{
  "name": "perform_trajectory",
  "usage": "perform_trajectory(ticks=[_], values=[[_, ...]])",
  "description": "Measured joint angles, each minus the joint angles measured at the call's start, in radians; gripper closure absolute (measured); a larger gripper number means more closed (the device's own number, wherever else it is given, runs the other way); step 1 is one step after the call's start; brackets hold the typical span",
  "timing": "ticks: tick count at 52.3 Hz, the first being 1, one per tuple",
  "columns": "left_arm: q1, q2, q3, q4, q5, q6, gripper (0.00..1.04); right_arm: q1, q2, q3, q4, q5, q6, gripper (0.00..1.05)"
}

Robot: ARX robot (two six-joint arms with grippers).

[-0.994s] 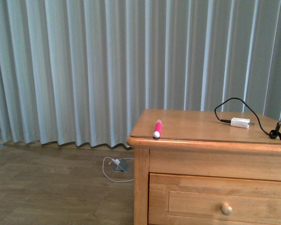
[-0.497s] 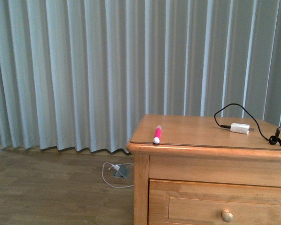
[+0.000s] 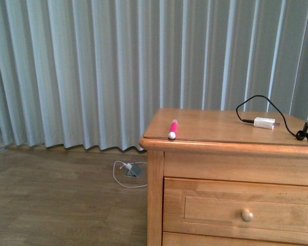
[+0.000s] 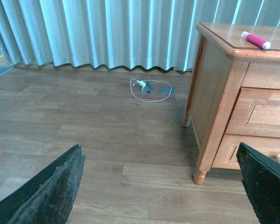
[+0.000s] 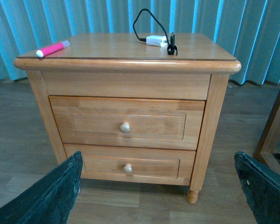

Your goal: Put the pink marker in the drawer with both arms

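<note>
Open floor before shut drawer; charger well apart from pink marker.

White charger, grey curtains — wood floor

This is a room in a home, most likely a bedroom. Pale, pleated, floor-length curtains cover the whole back wall, and the floor is wood-look plank. At 4 o'clock in the front view stands a honey-wood nightstand on turned feet. It has a top drawer and a lower drawer, each with a round knob. A white charger with a black cable lies on its top, toward 1 o'clock. At 9 o'clock from the nightstand, by the curtain hem, a white cord loops from a floor socket.
</note>
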Motion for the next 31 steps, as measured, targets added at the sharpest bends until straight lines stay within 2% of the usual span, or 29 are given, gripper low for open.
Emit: perform_trajectory(ticks=[1,5,12,16,21,31], values=[[0.000,0.000,0.000,0.000,0.000,0.000,0.06,0.000,0.001,0.000,-0.001,-0.003,0.000,0.08],[0.000,0.000,0.000,0.000,0.000,0.000,0.06,-0.026,0.090,0.064,-0.171,-0.117,0.001,0.08],[0.000,0.000,0.000,0.000,0.000,0.000,0.06,0.011,0.239,0.101,-0.198,-0.097,0.030,0.08],[0.000,0.000,0.000,0.000,0.000,0.000,0.06,0.070,0.344,0.131,-0.120,-0.059,0.047,0.08],[0.000,0.000,0.000,0.000,0.000,0.000,0.06,0.137,0.552,0.163,0.047,-0.009,0.053,0.08],[0.000,0.000,0.000,0.000,0.000,0.000,0.06,0.164,0.956,0.252,0.326,0.050,0.056,0.08]])
